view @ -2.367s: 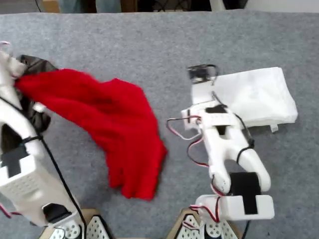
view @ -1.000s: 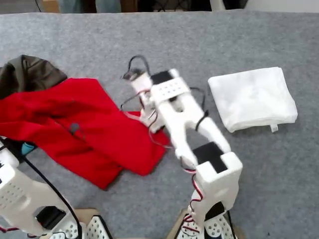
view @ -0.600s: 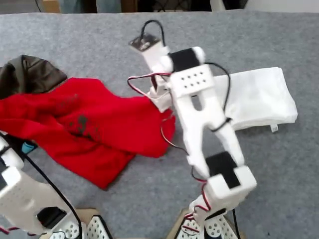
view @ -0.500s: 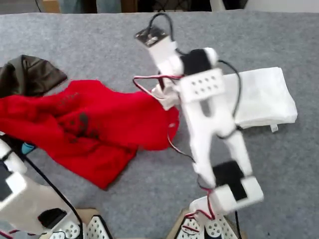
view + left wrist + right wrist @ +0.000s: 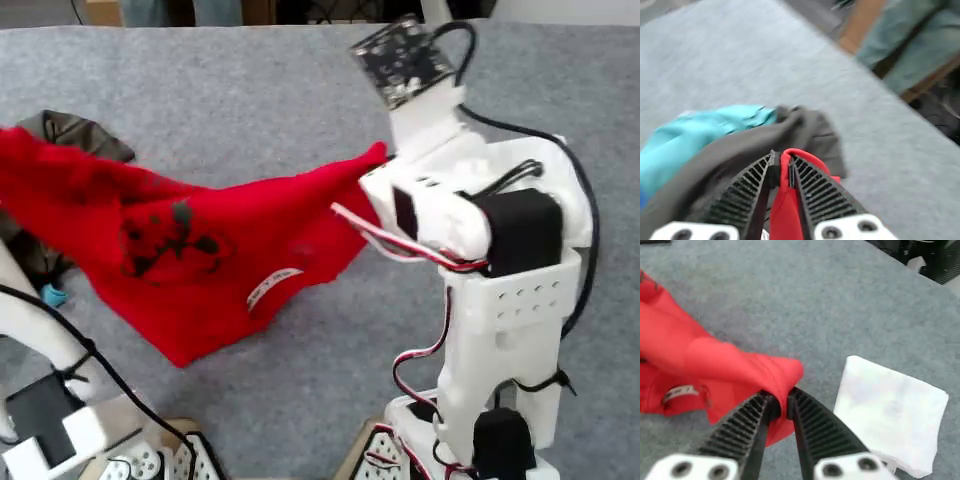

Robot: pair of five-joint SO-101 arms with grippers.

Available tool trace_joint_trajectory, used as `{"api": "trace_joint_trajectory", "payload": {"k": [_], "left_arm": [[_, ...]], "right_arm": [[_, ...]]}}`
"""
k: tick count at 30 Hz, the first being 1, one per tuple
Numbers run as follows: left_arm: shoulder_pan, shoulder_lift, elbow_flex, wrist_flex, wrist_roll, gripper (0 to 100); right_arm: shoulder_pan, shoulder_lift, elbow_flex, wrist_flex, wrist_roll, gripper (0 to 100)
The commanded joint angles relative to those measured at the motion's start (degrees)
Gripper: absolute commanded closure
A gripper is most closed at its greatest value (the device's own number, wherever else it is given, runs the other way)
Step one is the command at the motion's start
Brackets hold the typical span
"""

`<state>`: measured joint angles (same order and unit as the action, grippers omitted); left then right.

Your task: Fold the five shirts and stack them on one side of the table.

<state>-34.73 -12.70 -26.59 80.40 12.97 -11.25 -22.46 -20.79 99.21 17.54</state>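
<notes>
The red shirt (image 5: 200, 250), crumpled on the table a second ago, now hangs stretched across the left and centre of the high view. The left gripper (image 5: 782, 162) and right gripper (image 5: 777, 407) each pinch an edge of it, jaws closed tight on the cloth. It seems ready to be spread flat for folding.

The red shirt (image 5: 290, 225) bore a dark, blotchy print (image 5: 170, 235) and a small white label (image 5: 272, 287) against the flat, mottled grey of the table (image 5: 250, 90). Beside it lay a dark grey-brown shirt (image 5: 810, 132) and a turquoise shirt (image 5: 695, 135); the folded shirt (image 5: 890, 410) was plain white. Both arms were white with black blocks, the right arm (image 5: 500, 290) trailing red, white and black wires. The left gripper (image 5: 781, 167) and right gripper (image 5: 779, 405) had black, ridged fingers (image 5: 745, 192).
</notes>
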Motion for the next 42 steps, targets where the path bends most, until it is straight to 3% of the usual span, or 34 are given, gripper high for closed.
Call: {"api": "trace_joint_trajectory", "payload": {"k": [1,7,14,18,22,27,34,42], "left_arm": [[4.35,-2.46,-0.31,-2.11,0.79,97],[5.58,-1.76,0.75,-1.14,0.97,97],[5.49,-1.76,12.00,-2.99,2.37,97],[2.15,-2.37,19.12,-9.41,2.46,97],[-1.36,-1.93,21.76,-12.40,2.46,97],[-4.09,-2.02,22.20,-13.01,2.37,97],[-4.26,-2.37,23.34,-12.66,2.37,97],[-4.53,-2.46,27.30,-12.57,2.37,97]], "right_arm": [[4.40,1.10,-0.66,-6.95,0.44,98.4],[7.91,12.79,5.76,-24.35,6.15,98.4],[7.12,30.37,6.37,-48.62,8.88,97.5],[6.77,35.38,4.62,-52.48,5.71,82.8],[6.33,32.84,4.26,-47.65,3.52,70.2],[3.52,27.03,4.62,-31.12,3.16,69.8],[-13.27,25.98,4.70,-2.20,2.55,69.8],[-26.55,39.43,4.70,-1.23,-13.10,69.8]]}}
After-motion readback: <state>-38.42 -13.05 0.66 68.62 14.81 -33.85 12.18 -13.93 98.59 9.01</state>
